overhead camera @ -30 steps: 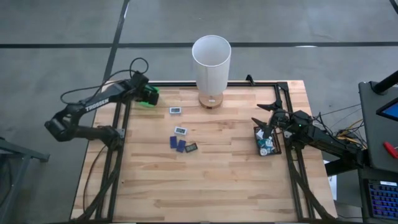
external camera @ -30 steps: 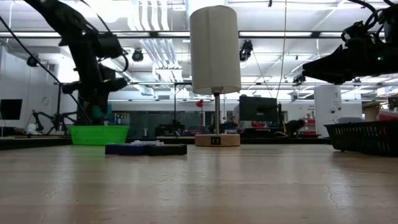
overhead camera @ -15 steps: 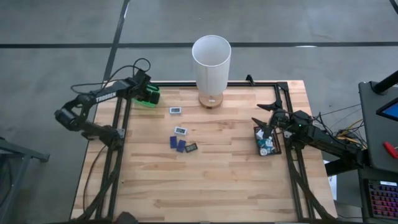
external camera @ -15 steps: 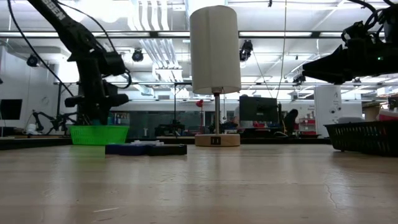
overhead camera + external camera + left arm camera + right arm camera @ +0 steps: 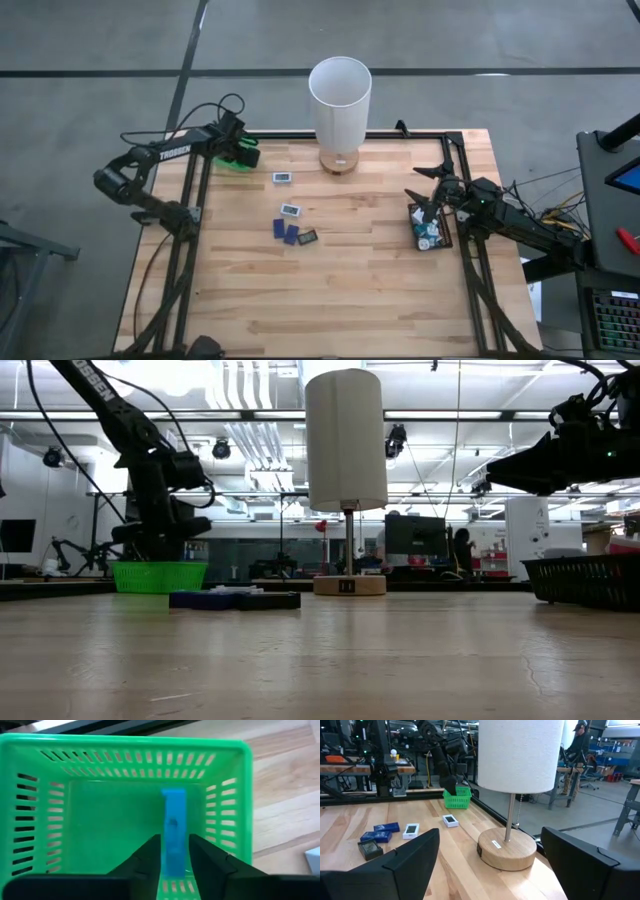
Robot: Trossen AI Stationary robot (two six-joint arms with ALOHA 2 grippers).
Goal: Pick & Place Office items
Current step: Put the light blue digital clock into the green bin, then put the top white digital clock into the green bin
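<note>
My left gripper (image 5: 174, 842) is over the green basket (image 5: 65, 820) at the table's far left corner (image 5: 240, 153), opening to let go of a blue rectangular piece (image 5: 173, 820). Several office items lie mid-table: two white pieces (image 5: 283, 177) (image 5: 291, 210), two blue ones (image 5: 279, 228) (image 5: 291, 235) and a dark one (image 5: 307, 238). My right gripper (image 5: 425, 197) stands open and level above the black tray (image 5: 446, 238) at the right, touching nothing. My left gripper no longer pinches the blue piece between its two fingers, which are parting from its two broad sides near the upper end (image 5: 173, 857). The fingers slant steeply down from above and lie along the piece. The piece sticks out past the fingertips into the basket. I cannot tell whether its lower end touches the basket floor.
A lamp with a tall white cylinder shade (image 5: 340, 95) and a round wooden base (image 5: 506, 849) stands at the table's far middle. The black tray holds several small pieces (image 5: 428, 232). Bare wood lies toward the near edge (image 5: 320, 300).
My left gripper has sunk toward the green basket, now opening to let the blue piece go, and its fingers now reach down into the basket. The right arm has kept still.
</note>
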